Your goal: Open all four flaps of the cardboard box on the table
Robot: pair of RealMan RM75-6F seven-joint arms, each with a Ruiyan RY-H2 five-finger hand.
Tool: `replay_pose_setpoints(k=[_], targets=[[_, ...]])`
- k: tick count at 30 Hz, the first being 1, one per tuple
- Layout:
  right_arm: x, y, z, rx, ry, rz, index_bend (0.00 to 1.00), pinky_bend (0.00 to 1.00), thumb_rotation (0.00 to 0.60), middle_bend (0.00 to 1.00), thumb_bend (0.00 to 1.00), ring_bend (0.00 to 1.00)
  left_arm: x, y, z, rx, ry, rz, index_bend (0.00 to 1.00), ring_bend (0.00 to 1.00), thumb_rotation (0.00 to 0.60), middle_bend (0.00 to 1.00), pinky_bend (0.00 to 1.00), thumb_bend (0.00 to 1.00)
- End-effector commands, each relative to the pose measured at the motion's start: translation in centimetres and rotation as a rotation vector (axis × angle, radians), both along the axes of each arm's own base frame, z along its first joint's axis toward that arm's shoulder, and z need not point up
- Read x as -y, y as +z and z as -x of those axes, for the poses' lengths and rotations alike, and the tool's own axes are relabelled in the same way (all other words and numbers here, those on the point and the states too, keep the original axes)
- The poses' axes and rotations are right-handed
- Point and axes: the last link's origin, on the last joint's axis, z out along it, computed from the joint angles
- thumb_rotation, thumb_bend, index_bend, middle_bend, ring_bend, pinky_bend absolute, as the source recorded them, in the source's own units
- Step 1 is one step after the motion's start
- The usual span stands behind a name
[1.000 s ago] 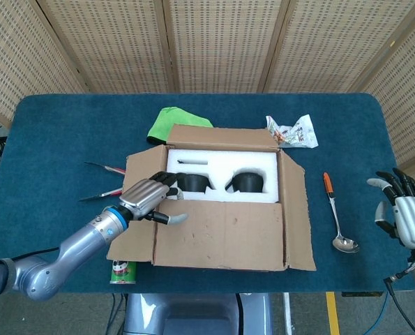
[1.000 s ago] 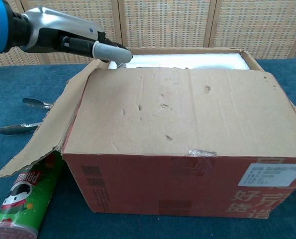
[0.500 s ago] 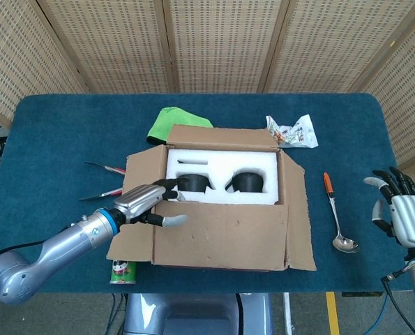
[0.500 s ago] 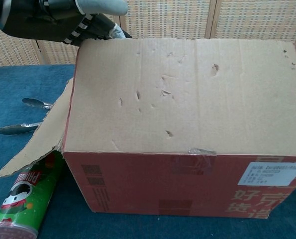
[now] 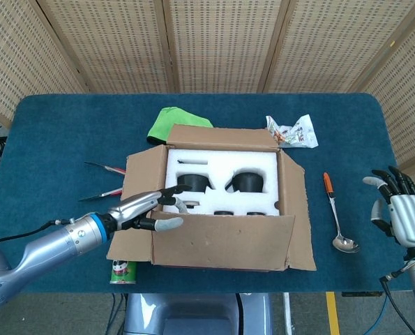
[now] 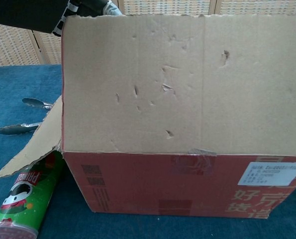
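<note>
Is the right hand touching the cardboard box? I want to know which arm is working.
No: the right hand hangs past the spoon, well apart from the cardboard box.

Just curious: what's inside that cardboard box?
In the box lies white foam with black round things set in its hollows. The near flap covers its front edge, and anything under the foam is hidden.

Chest view: raised near flap [image 6: 187,84] hides box interior; left hand [image 6: 85,6] cropped by top edge; Pringles can [image 6: 23,199] base cut off.
</note>
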Motion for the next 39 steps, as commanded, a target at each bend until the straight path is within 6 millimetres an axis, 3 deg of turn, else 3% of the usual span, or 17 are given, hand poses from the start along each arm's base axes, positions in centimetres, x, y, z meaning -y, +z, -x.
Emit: replay_pose_setpoints(k=[1, 13, 25, 39], targets=[[0.0, -0.1, -0.1, 0.0, 0.0, -0.002, 0.24, 0.09, 0.6, 0.17, 0.83, 0.0, 0.7, -0.1, 0.1, 0.028, 0.036, 0.052, 0.38, 0.0, 0.115, 0.0, 0.0, 0.22], [0.2, -0.2, -0.5, -0.009, 0.003, -0.004, 0.24, 0.09, 0.6, 0.17, 0.83, 0.0, 2.8, 0.8, -0.2, 0.081, 0.053, 0.181, 0.38, 0.0, 0.113, 0.0, 0.0, 0.22], [0.3, -0.2, -0.8, -0.013, 0.008, -0.006, 0.24, 0.09, 0.6, 0.17, 0.83, 0.0, 3.3, 3.5, 2.5, 0.186, -0.098, 0.35, 0.38, 0.0, 0.106, 0.0, 0.0, 0.22], [0.1, 0.0, -0.6, -0.015, 0.001, 0.001, 0.24, 0.09, 0.6, 0.17, 0.83, 0.0, 3.5, 3.1, 2.7, 0.106, -0.167, 0.304, 0.38, 0.0, 0.105, 0.0, 0.0, 0.22]])
